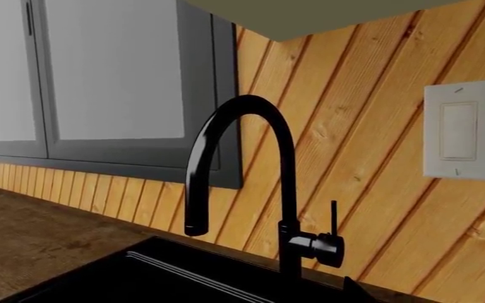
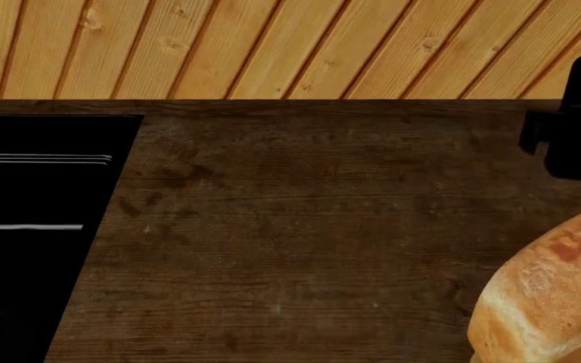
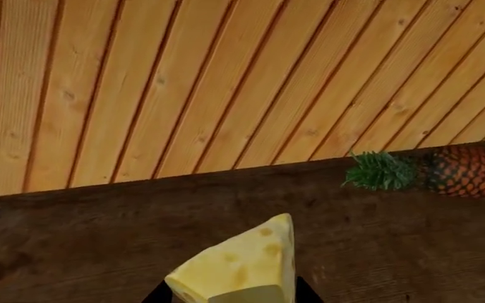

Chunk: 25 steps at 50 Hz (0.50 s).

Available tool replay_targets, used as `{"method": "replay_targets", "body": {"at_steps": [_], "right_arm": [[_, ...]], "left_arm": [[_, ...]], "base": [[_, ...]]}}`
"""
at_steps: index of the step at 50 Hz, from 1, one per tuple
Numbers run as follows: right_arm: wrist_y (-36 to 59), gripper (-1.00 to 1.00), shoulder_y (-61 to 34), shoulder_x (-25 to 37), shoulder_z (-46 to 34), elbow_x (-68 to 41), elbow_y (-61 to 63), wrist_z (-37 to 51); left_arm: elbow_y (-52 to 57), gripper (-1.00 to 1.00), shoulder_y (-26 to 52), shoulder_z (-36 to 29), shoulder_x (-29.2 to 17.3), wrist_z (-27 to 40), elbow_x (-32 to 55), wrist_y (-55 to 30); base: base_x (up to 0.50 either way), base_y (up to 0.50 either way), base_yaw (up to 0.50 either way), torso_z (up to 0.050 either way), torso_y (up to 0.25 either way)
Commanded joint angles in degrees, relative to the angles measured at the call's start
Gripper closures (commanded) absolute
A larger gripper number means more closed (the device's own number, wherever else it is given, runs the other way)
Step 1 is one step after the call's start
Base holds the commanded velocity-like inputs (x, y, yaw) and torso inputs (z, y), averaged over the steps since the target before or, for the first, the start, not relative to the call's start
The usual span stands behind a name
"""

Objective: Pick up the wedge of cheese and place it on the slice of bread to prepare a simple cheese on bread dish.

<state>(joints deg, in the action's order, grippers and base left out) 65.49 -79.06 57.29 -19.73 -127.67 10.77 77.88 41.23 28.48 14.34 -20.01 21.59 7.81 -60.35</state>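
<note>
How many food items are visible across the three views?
3. The wedge of cheese sits close before the right wrist camera, the pineapple lies by the wall, and the slice of bread is on the counter. Others may be hidden.

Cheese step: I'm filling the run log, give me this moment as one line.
stage: carry | right gripper: shut on wedge of cheese | slice of bread: bare, on counter | left gripper: not in view

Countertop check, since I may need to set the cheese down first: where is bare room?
The wide bare stretch of countertop lies between the sink on the left and the bread on the right, back to the wood wall. It is crowded at the right edge, where the bread and a black object sit close together.
</note>
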Motion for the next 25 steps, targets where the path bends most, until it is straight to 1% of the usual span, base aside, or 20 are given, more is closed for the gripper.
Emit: {"method": "replay_targets", "body": {"at_steps": [1, 16, 25], "right_arm": [[3.0, 1.0, -2.2, -0.9, -2.9, 2.5, -4.6, -1.5], [3.2, 1.0, -1.6, -1.4, -5.4, 1.8, -5.6, -1.3], [2.5, 1.0, 1.4, -0.9, -5.5, 2.7, -5.3, -2.7]], "left_arm": [[0.1, -1.0, -0.1, 0.1, 0.0, 0.2, 0.1, 0.1], [0.1, -1.0, -0.2, 0.2, -0.1, 0.1, 0.5, 0.2], [0.2, -1.0, -0.2, 0.3, -0.1, 0.1, 0.7, 0.3]], "base": [[0.0, 0.0, 0.0, 0.0, 0.0], [0.0, 0.0, 0.0, 0.0, 0.001], [0.0, 0.0, 0.0, 0.0, 0.0]]}}
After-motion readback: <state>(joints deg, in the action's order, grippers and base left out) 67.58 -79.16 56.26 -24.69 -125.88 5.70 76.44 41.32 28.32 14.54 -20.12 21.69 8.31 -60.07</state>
